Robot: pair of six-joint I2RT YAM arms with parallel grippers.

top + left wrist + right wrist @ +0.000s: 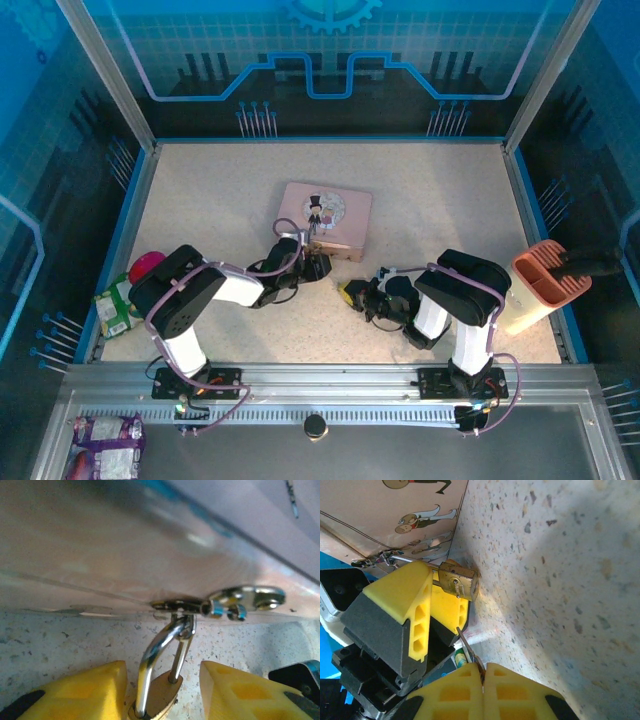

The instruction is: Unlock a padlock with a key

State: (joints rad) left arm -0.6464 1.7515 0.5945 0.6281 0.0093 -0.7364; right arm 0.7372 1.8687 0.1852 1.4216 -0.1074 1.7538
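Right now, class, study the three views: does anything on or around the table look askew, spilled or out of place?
Nothing looks spilled or damaged. The pink tin sits slightly askew to the edges of the table, and a crumpled snack packet lies off the table, at its near-left corner.

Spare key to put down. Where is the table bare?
Bare: the far strip between pink tin and back wall, and the stretch from tin to orange holder. Crowded: in front of the tin, around the padlock, left fingers and right fingers.
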